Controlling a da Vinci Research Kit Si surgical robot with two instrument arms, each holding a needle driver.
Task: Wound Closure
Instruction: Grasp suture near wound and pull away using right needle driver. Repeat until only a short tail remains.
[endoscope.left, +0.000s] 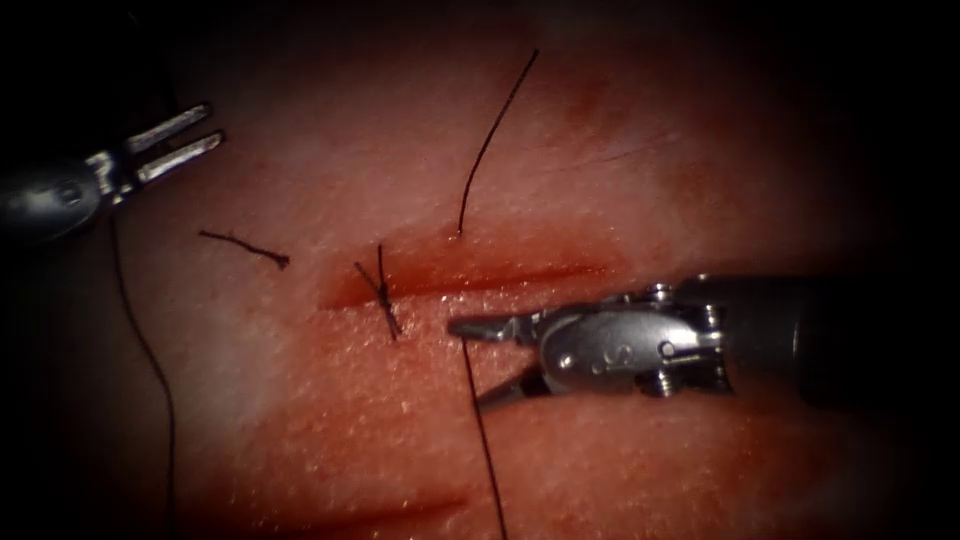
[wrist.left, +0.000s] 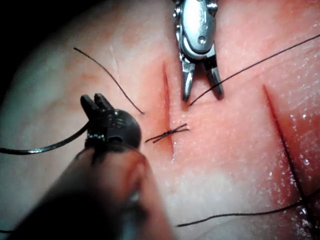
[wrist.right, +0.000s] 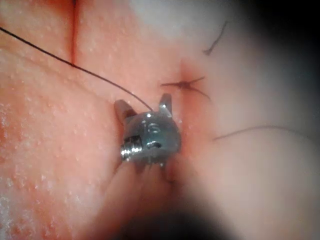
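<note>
Right tool (endoscope.left: 478, 362) over tissue (endoscope.left: 640, 180) just below cut (endoscope.left: 470, 282), jaws apart, gripping nothing, thread (endoscope.left: 485, 440) running between them and off toward the near edge. Left tool (endoscope.left: 180, 142) far left of cut, well apart, jaws slightly apart and holding the curved needle, thread strand trailing beneath it. Knot (endoscope.left: 382, 295) with short tails across left end of cut, loose cut end (endoscope.left: 245, 246) left of it.

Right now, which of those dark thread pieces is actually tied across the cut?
The short knotted stitch crossing the cut near its left end. The loose scrap lies left of the cut, and the long thread runs between the right tool's open jaws.
</note>
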